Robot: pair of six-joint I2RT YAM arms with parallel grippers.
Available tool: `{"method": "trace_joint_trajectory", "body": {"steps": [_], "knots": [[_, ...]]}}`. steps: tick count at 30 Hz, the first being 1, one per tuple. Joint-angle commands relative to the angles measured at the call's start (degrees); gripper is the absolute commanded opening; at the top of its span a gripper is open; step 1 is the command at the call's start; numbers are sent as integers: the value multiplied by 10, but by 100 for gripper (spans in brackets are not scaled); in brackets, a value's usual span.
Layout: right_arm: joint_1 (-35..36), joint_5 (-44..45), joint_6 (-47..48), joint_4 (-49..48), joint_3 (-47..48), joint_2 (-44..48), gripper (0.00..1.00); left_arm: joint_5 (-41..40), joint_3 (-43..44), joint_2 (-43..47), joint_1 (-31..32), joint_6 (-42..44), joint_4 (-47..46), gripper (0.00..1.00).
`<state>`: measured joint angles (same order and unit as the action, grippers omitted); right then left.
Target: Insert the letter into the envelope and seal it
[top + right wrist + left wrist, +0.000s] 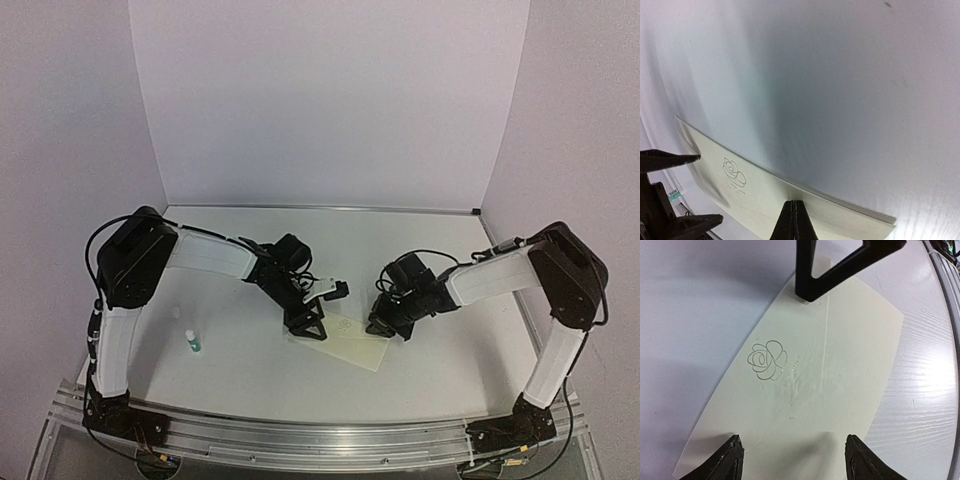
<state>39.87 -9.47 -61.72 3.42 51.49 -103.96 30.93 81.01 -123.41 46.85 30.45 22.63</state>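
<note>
**A:** How is the envelope laid, and along which line?

**B:** The envelope [352,345] is laid flat on the table [250,385], near the middle and between the two arms. From above, its long axis is seen running from the left, slightly farther off, to the right, slightly nearer. A rose emblem [767,360] is shown face up, and a faint crease is seen crossing the paper beside it.

**A:** And how are the arms posed?

**B:** Each arm is raised from its base, bent sharply at the elbow and reached inward, with the wrist tipped down at the paper. The left gripper [307,328] is held over the left end of the envelope. Its fingers [732,455] are spread apart with nothing grasped, and whether they touch the paper cannot be told. The right gripper [383,325] is clenched tight on nothing. Its joined tip is set at the right end of the envelope and appears to be pressed onto the paper.

**A:** What else is found around, and is anything in the way?

**B:** A small bottle [192,342] is stood upright on the table, well apart to the left of the envelope and near the left arm's lower link. The table is enclosed by plain white walls [330,100]. The span of paper between the two grippers is left uncovered.
</note>
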Motion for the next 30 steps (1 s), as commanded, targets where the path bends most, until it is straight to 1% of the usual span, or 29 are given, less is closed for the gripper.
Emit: {"method": "trace_joint_trajectory", "body": {"steps": [1,5,11,14,19,22,26,30], "knots": [[-19,22,70,88,74,-93,0,-78,-61,-37,-19,-60,182,69],[-28,13,102,113,140,-144,0,-89,-63,-39,-24,-59,174,69],[-44,15,132,145,197,-165,0,-107,-49,-45,-35,-54,163,70],[-44,11,127,154,191,-152,0,-132,-40,-56,-42,-47,149,70],[-43,30,113,154,123,-91,0,-177,-23,-74,-51,-30,128,70],[-43,37,115,153,108,-74,0,-164,-16,-73,-51,-24,133,69],[-44,31,128,153,141,-104,0,-115,-29,-59,-49,-40,142,69],[-45,27,135,154,167,-122,0,-96,-56,-39,-46,-48,139,68]]}}
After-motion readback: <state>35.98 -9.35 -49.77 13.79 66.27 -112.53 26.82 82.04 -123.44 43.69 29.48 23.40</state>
